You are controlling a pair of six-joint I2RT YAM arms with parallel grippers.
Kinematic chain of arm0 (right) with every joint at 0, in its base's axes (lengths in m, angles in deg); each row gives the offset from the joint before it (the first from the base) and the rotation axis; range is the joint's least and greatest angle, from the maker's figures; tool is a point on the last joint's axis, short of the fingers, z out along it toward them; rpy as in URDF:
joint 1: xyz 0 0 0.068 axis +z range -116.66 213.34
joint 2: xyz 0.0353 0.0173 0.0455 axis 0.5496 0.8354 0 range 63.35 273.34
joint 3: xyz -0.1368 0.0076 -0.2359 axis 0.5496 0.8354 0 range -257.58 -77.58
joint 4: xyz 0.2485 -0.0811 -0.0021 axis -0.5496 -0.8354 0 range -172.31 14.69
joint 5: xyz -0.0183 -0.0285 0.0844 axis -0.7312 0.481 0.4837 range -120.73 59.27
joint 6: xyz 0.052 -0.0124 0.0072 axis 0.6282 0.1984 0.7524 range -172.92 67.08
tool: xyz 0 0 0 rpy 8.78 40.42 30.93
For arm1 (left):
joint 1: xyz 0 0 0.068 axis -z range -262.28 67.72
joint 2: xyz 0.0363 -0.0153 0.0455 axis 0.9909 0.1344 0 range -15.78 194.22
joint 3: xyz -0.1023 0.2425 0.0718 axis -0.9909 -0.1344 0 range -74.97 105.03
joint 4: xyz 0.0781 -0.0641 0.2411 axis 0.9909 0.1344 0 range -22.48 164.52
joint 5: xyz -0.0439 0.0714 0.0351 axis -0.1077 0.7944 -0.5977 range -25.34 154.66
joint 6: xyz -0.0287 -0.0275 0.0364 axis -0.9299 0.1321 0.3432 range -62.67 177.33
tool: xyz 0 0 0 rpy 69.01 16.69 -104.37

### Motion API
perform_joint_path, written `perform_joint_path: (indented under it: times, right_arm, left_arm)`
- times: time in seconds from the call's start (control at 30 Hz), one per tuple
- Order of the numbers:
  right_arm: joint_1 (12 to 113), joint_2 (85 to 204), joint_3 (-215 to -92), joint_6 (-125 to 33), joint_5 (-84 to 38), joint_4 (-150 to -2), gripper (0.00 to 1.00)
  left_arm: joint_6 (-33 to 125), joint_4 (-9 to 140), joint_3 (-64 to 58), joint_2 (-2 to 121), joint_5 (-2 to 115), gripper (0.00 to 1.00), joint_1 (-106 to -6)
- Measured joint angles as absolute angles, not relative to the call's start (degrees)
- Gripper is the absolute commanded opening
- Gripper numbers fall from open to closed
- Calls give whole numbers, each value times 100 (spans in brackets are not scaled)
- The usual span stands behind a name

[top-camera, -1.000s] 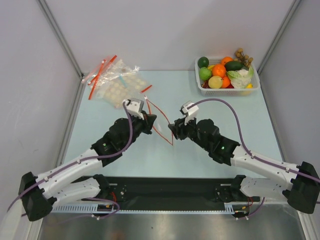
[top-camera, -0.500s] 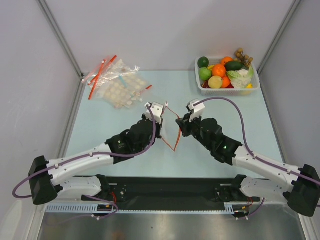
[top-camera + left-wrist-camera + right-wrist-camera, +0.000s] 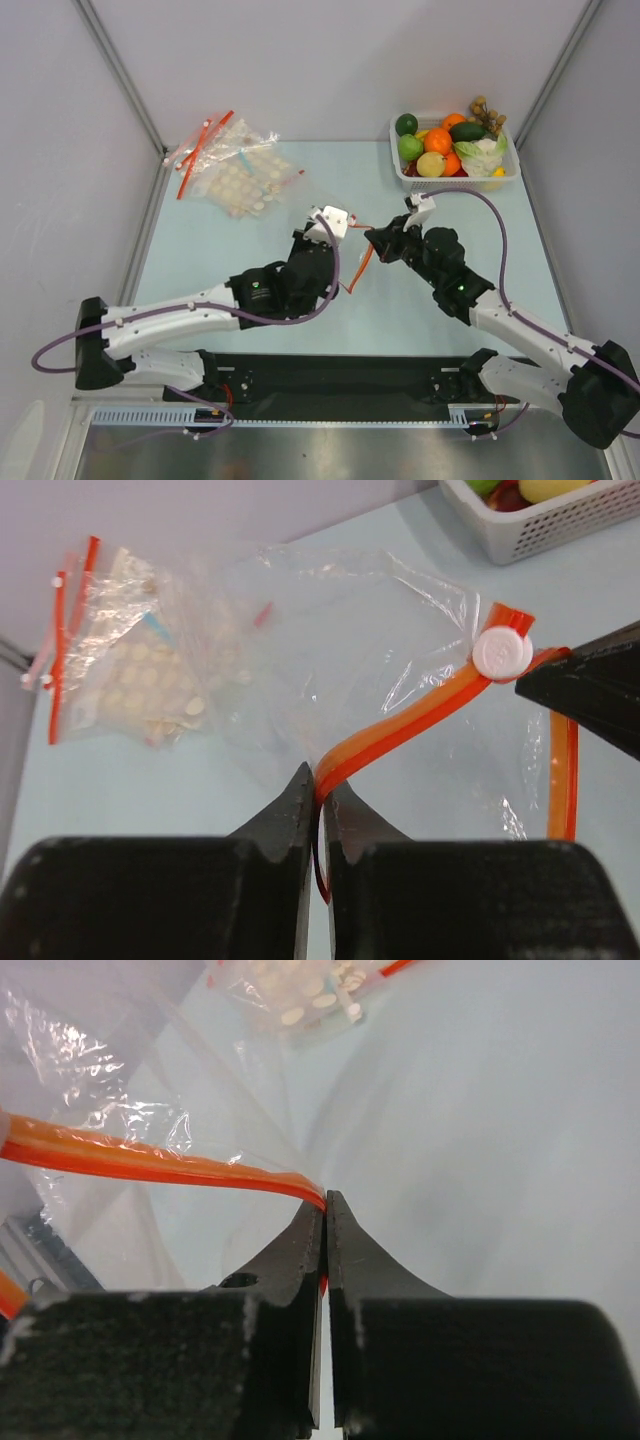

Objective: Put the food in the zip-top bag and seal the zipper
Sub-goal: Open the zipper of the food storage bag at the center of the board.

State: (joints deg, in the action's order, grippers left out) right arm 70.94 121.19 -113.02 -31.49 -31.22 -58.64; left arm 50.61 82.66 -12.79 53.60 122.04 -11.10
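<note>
The clear zip-top bag (image 3: 350,650) hangs between my two grippers above the table. Its red-orange zipper (image 3: 400,725) runs from my left gripper (image 3: 320,783) to the white slider (image 3: 503,653). My left gripper (image 3: 343,262) is shut on the zipper strip (image 3: 360,266). My right gripper (image 3: 373,238) is shut on the same strip (image 3: 150,1160), its jaws (image 3: 325,1205) pinching the end near the slider. The food (image 3: 440,150) lies in a white basket (image 3: 455,182) at the back right: a yellow lemon (image 3: 431,164), oranges (image 3: 437,140), green pieces and a pale leafy piece (image 3: 482,152).
Crinkled disc-dotted bags (image 3: 235,165) with red strips lie at the back left; they also show in the left wrist view (image 3: 130,670). Grey walls close the table at back and sides. The arm bases stand at the near edge.
The right gripper has moved right and away from the near edge with the bag's strip. The left arm has stretched out further. The grippers now stand a little further apart.
</note>
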Motion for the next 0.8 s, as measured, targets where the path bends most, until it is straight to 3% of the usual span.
perform_joint_path:
  times: [0.13, 0.27, 0.47, 0.57, 0.7, 0.8]
  right_arm:
    - [7044, 12510, -11302, -3055, -2899, -5864, 0]
    - [6957, 12786, -11302, -2913, -2650, -5831, 0]
    - [6618, 12943, -11241, -2570, -2206, -5501, 0]
    - [6546, 12956, -11175, -2436, -2049, -5357, 0]
    - [6546, 13002, -11123, -2303, -1874, -5200, 0]
    - [6546, 13041, -11090, -2231, -1784, -5097, 0]
  left_arm:
    - [5096, 8659, -844, 6084, 12840, 23, -994]
    - [5081, 9044, -740, 6573, 12974, 39, -988]
    - [4976, 9166, -750, 6543, 12206, 60, -1392]
    - [4910, 9116, -825, 6420, 11640, 64, -1764]
    - [4832, 9029, -858, 6394, 11135, 62, -2013]
    - [4783, 8968, -864, 6396, 10864, 33, -2015]
